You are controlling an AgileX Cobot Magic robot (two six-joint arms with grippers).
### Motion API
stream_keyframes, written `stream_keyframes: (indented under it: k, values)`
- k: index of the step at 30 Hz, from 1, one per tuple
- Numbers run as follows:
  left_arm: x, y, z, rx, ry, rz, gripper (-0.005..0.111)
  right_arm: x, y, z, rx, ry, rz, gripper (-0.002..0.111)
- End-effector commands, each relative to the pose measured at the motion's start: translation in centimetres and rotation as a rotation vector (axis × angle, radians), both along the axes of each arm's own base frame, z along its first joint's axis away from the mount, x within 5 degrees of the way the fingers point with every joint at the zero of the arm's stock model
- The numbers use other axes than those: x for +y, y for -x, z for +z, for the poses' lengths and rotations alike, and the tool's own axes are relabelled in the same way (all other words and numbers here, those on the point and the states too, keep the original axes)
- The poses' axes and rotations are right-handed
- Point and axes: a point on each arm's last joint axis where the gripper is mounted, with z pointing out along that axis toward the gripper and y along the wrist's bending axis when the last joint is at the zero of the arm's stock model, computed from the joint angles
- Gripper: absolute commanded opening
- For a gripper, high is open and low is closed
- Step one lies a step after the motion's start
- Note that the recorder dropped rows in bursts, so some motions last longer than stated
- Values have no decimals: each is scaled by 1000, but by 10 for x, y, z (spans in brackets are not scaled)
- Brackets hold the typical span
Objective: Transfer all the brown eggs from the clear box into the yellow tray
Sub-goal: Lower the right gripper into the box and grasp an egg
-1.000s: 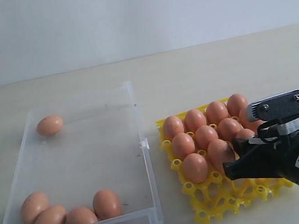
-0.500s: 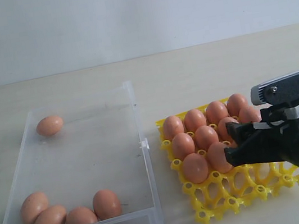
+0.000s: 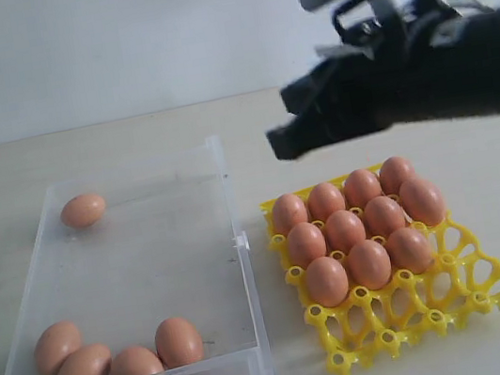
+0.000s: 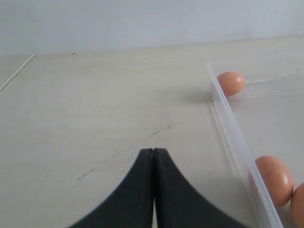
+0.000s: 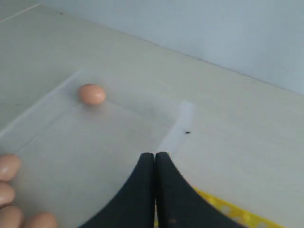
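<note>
Where the right claw [image 3: 279, 143] had gone: up from low over the near right side of the yellow tray [image 3: 412, 309] half a second before. It hung high, clear of the eggs, tip toward the box, fingers pressed together, nothing held.
Tray: eleven brown eggs [image 3: 344, 229] sat in it. The third row, earlier half hidden behind the arm, showed in full.
Free cups: the whole near row and the third row's right end.
Box: the clear box [image 3: 238, 246] held five eggs, one at the far left corner and four along the near wall. Its middle floor lay bare.
Gap: a narrow strip of tabletop [image 3: 128, 135] ran between box wall and tray.
Left side: the left claw [image 4: 153, 150] was closed and empty, over tabletop just outside the box wall.
</note>
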Motion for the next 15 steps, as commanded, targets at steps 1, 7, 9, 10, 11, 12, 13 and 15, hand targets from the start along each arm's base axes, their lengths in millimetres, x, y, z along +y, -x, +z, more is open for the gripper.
stream_keyframes:
  k: [1, 7, 9, 10, 11, 12, 13, 15]
  values:
    - [0, 0, 2, -5, -5, 2, 0, 44, -41, 1, 303, 93, 91, 0]
    - [0, 0, 2, -5, -5, 2, 0, 142, -90, -48, 320, 382, 380, 21]
    - [0, 0, 2, -5, -5, 2, 0, 157, -81, -65, 361, 585, 517, 43]
    - [0, 0, 2, -5, -5, 2, 0, 163, -77, -71, 460, 568, 501, 50]
    - [0, 0, 2, -5, -5, 2, 0, 171, -72, -71, 622, 513, 427, 57]
    - [0, 0, 2, -5, -5, 2, 0, 173, -72, -73, 724, 491, 351, 57]
    - [0, 0, 2, -5, -5, 2, 0, 174, -75, -78, 801, 485, 242, 57]
    - [0, 0, 2, -5, -5, 2, 0, 172, -82, -82, 802, 499, 124, 57]
